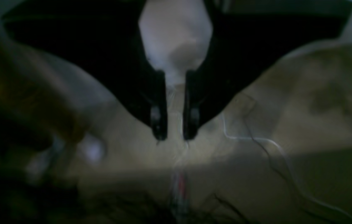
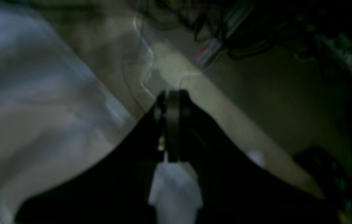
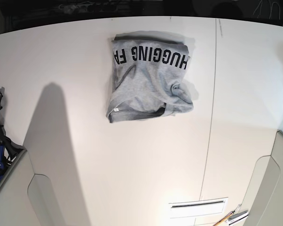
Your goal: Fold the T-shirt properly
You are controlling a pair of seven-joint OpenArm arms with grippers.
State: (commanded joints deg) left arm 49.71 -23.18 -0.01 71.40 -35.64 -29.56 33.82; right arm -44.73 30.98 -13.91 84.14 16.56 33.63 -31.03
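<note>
Base view shows the T-shirt (image 3: 148,82) lying as a rough folded bundle in the upper middle of the frame, on the white table (image 3: 85,141). Its far edge sits near the table's dark back edge, while broad bare tabletop spreads to the left, to the right and across the whole lower half. A thin seam (image 3: 212,108) runs down the table just right of the bundle, apart from it. The bundle is nearly square — slightly wider than deep. Its black lettering runs along the top edge and reads upside down; a ribbed band shows along the lower edge, and a bunched lump sits at the lower right corner. Neither arm appears in this view. Left wrist view, dim and blurred: the left gripper (image 1: 174,135) has its jaws a narrow gap apart, nothing between them. Right wrist view: the right gripper (image 2: 172,96) has its jaws pressed together, empty.
</note>
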